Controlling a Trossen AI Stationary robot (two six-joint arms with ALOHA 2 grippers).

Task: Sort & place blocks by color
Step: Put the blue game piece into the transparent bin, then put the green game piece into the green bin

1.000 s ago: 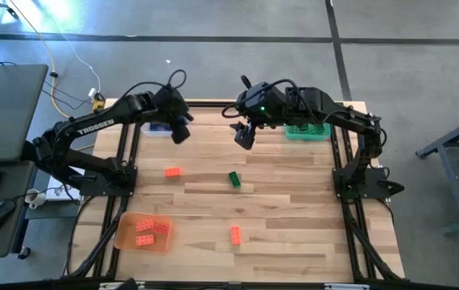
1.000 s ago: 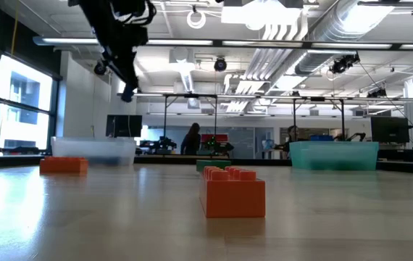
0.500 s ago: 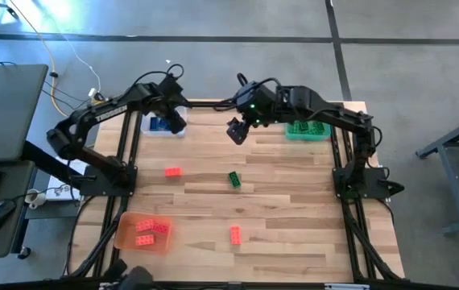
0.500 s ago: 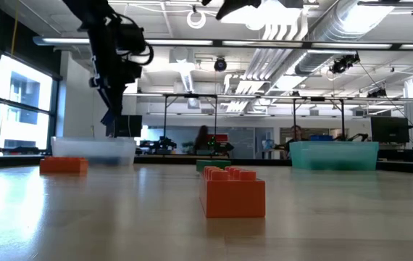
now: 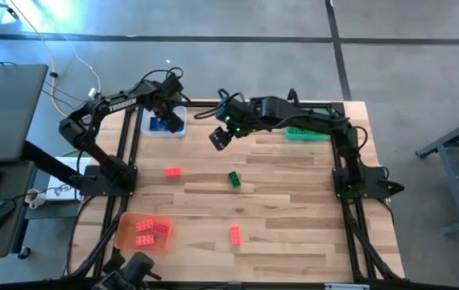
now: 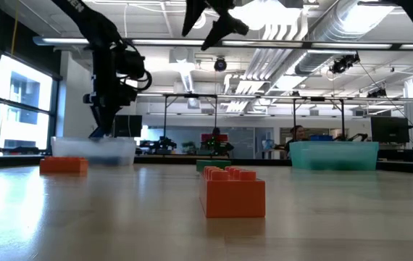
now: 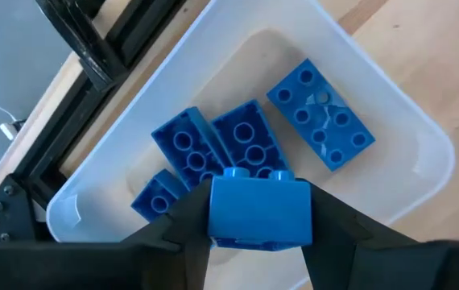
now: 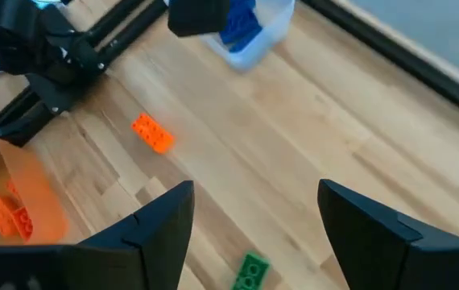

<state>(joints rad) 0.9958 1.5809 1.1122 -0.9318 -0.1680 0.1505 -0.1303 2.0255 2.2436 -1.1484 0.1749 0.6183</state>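
My left gripper (image 7: pixel 259 221) hangs over the clear tray (image 7: pixel 390 105) at the table's far left and is shut on a blue block (image 7: pixel 259 205). Several other blue blocks (image 7: pixel 320 114) lie in that tray. My right gripper (image 8: pixel 254 217) hovers open and empty above the far middle of the table (image 5: pixel 220 137). An orange block (image 5: pixel 172 171), a green block (image 5: pixel 234 179) and another orange block (image 5: pixel 235 234) lie flat on the wood. My left gripper pinches the blue block between its two fingers, one on each opposite side face (image 7: pixel 216 213). The fingers come from above, pointing steeply down. The block is lifted clear, just above the blue blocks in the tray.
A green tray (image 5: pixel 306 131) stands at the far right. An orange tray (image 5: pixel 142 232) holding orange blocks sits at the near left. Black frame rails (image 5: pixel 125 161) run along both side edges. Bare wood lies between the loose blocks.
My left gripper has carried the blue block toward the table's far left corner and down, ending low over the clear tray. My right gripper has gone toward the left and down, rolling about its own axis, and stays open.
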